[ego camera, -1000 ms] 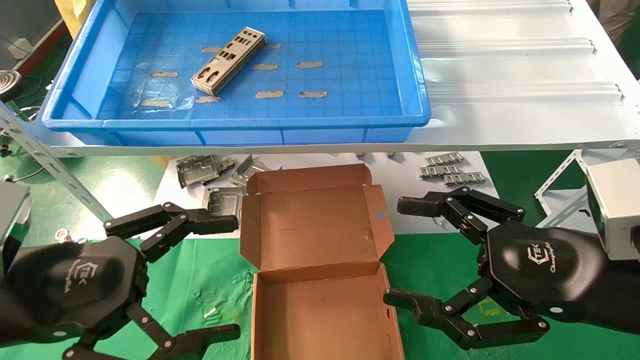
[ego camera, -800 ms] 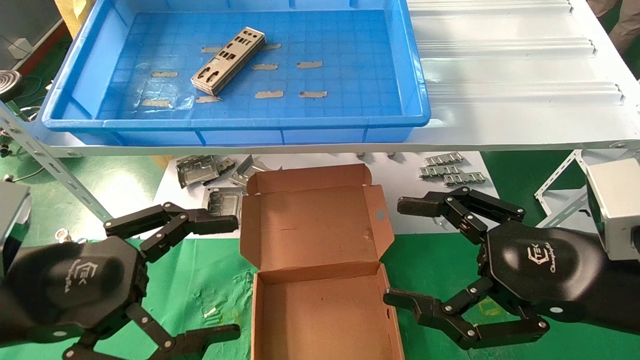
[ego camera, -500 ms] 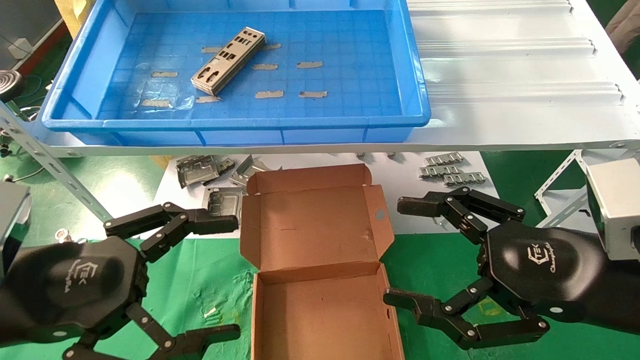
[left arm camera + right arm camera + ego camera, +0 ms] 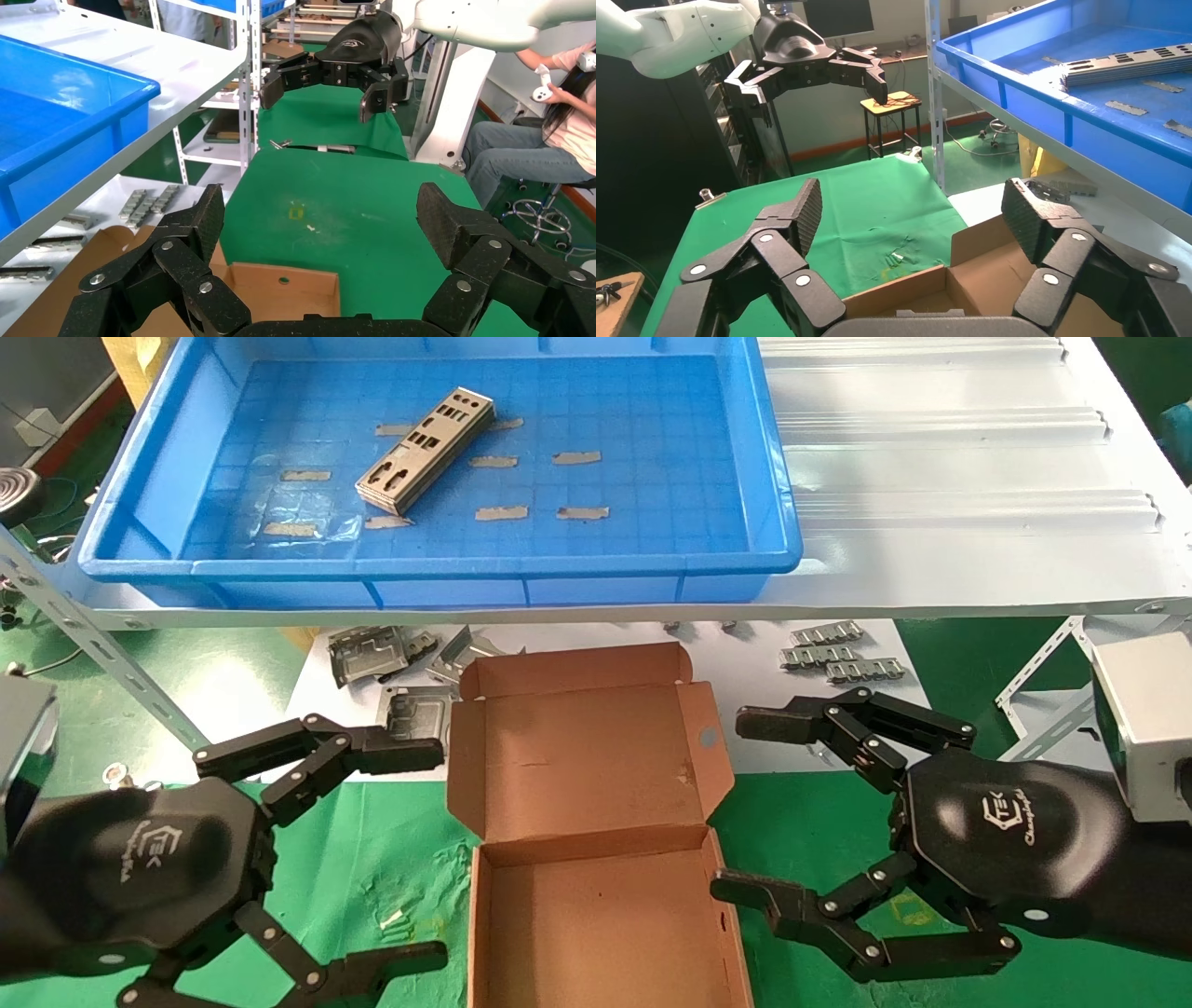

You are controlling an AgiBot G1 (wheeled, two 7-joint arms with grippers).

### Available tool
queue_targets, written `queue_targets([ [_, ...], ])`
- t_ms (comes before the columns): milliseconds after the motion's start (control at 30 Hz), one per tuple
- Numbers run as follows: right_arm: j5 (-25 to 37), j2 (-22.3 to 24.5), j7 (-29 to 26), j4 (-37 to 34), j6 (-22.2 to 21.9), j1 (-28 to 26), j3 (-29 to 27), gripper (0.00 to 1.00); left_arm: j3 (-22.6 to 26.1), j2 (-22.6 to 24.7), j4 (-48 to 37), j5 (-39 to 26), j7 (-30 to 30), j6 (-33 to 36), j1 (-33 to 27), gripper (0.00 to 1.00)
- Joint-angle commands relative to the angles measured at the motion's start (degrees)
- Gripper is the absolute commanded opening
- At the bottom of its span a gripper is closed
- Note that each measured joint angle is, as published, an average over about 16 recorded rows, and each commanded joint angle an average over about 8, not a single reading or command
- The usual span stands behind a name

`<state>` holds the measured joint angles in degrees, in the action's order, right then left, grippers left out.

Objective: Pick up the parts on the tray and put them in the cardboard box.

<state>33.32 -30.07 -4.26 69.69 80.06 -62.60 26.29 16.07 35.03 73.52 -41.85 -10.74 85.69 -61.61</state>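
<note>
A green-covered surface (image 4: pixel 372 868) lies under a white ribbed metal shelf (image 4: pixel 931 477). The left tool (image 4: pixel 445 851) and right tool (image 4: pixel 726 803) hang wide open and empty, either side of the flat brown cardboard box (image 4: pixel 587 775), whose near end is cut off. Farther off, thin silver-grey punched metal plates (image 4: pixel 425 450), stacked, their count unclear, lie in the large bright-blue plastic tray (image 4: pixel 652 563)

Green cloth-covered table (image 4: pixel 372 859), white ribbed metal shelf (image 4: pixel 950 477), small stool (image 4: pixel 891 105) beyond.
</note>
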Motion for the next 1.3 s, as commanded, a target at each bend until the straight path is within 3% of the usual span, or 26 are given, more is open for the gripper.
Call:
queue_targets([
  [33, 0.0, 0.0, 0.0, 0.0, 0.0, 0.0, 0.0, 0.0, 0.0, 0.0, 0.0, 0.0, 0.0, 0.0, 0.0, 1.0],
  [1300, 0.0, 0.0, 0.0, 0.0, 0.0, 0.0, 0.0, 0.0, 0.0, 0.0, 0.0, -0.2, -0.1, -0.2, -0.5, 1.0],
])
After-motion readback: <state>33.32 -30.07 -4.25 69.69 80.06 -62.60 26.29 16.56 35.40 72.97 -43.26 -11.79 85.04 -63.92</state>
